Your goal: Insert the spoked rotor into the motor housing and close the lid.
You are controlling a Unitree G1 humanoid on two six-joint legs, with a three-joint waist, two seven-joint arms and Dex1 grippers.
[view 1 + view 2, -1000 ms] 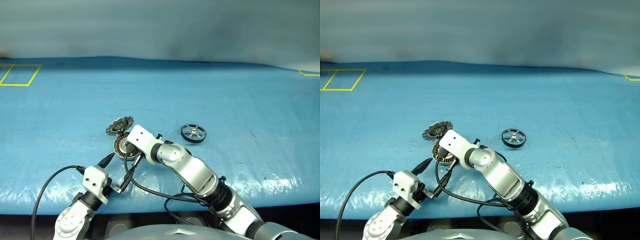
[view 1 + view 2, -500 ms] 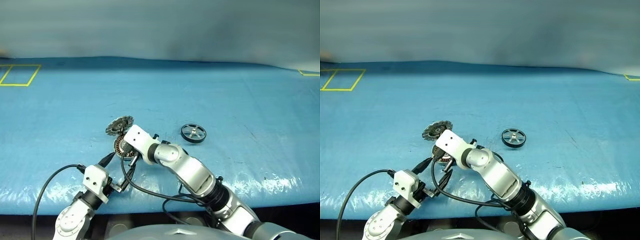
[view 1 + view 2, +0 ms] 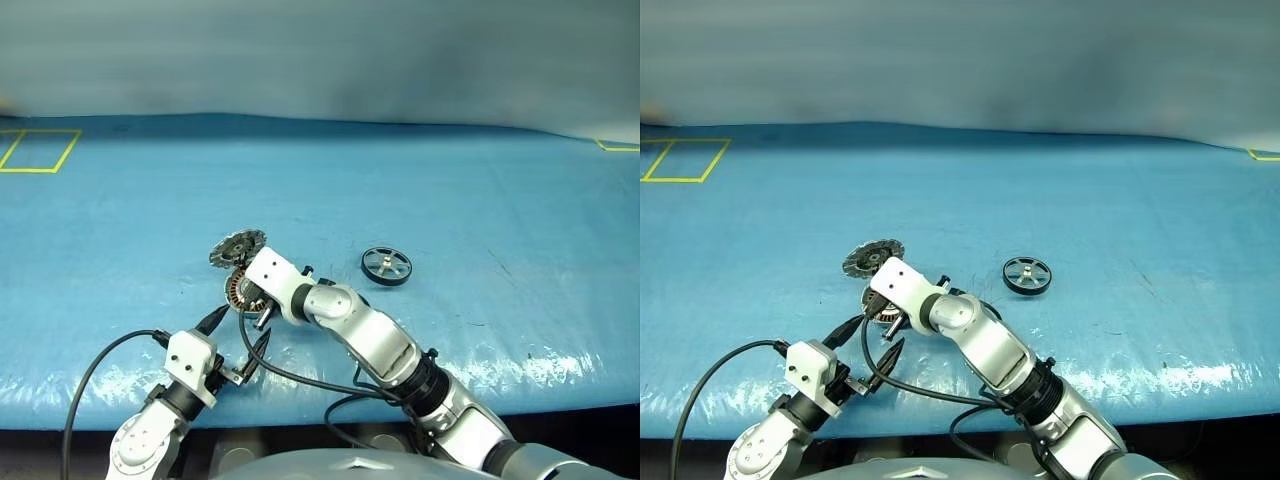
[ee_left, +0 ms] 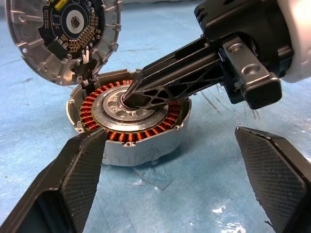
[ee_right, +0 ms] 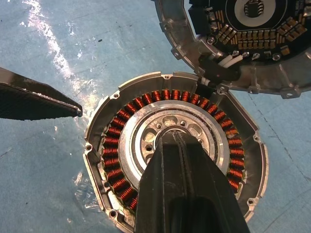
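Note:
The motor housing, a silvery puck with copper windings, lies on the blue table near the front left. The lid stands tipped up just behind it, joined to it by short wires, with its circuit board facing me. My right gripper is shut, and its tips rest on the housing's central hub. My left gripper stands open just in front of the housing, pointing level at it and holding nothing. The spoked rotor lies flat on the table, to the right of the housing and apart from both grippers.
A blue cover spreads over the whole table. Yellow tape marks a rectangle at the far left and a corner at the far right. Black cables hang from both wrists near the front edge.
My right forearm has swung slightly to the left while the shut tips stay on the housing's hub. The left gripper, lid and rotor have kept still.

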